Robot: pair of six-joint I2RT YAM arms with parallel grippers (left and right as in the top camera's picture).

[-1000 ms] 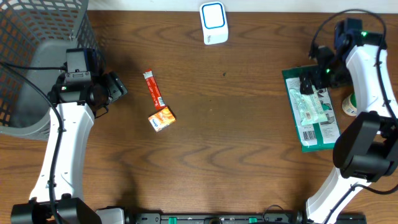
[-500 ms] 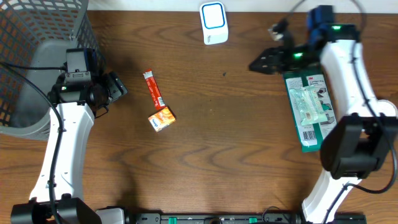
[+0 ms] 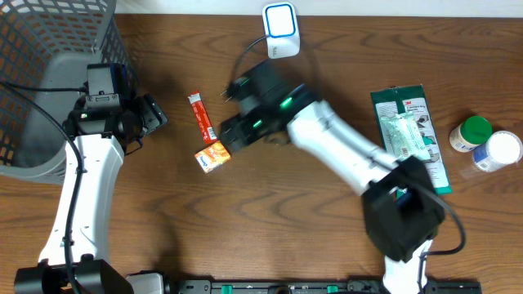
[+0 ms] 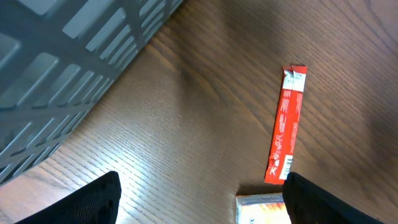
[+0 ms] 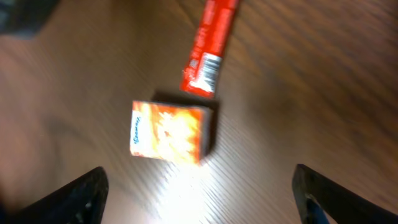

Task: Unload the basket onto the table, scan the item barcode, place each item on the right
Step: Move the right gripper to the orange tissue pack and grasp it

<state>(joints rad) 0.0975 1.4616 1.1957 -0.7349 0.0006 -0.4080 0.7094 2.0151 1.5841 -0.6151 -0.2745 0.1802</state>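
On the dark wooden tabletop (image 3: pixel 327 229), a small orange cardboard box (image 5: pixel 168 132) is lying just beside a slim red foil sachet (image 3: pixel 201 117), and the right claw (image 5: pixel 199 169) is being held over it, spread wide and empty. The grasp is judged to be in hand: lowering, closing on the box, then presenting its barcode to the white-and-blue scanner (image 3: pixel 280 30) is being called for. The left claw (image 3: pixel 154 114) is being held wide open and empty, well apart.

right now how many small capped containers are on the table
2, both by the right edge of the table: a green-capped container and a white-capped container right next to it, nearer the front. The right arm could hide another.
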